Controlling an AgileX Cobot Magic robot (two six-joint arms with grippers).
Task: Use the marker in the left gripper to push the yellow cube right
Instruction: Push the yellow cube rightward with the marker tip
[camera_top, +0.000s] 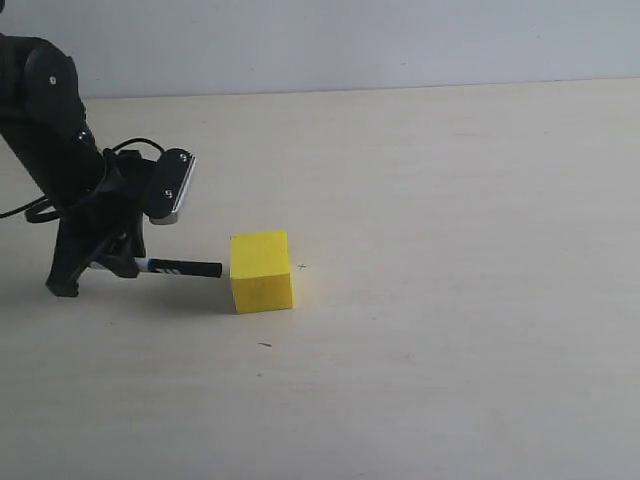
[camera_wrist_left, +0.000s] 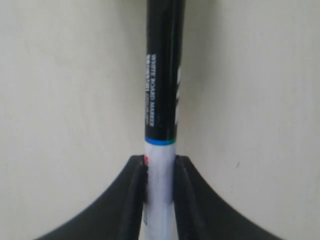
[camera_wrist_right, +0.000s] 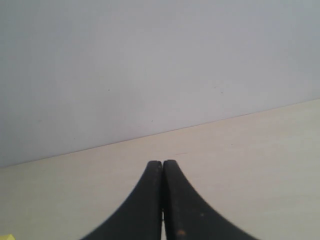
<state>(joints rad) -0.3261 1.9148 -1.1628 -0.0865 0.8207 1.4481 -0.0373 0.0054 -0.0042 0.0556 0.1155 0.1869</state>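
At the left of the desk (camera_top: 450, 380), your marker (camera_top: 185, 268) points at the yellow cube (camera_top: 261, 271).
Your left fingers (camera_wrist_left: 134, 200) clamp its white barrel, tip just beside the cube; right fingers (camera_wrist_right: 150, 200) pressed together.

2 fingers (camera_wrist_left: 127, 200) clamp the marker (camera_wrist_left: 162, 90) — above table (camera_wrist_left: 60, 100).

Pale cream counter (camera_top: 450, 300) fills most of the frame, matte, with faint grain. Plain grey-white wall (camera_top: 350, 40) runs across the top and meets the counter in a straight line. Tiny dark speck (camera_top: 264, 345) on the counter, lower centre-left. Soft even light, weak shadows.
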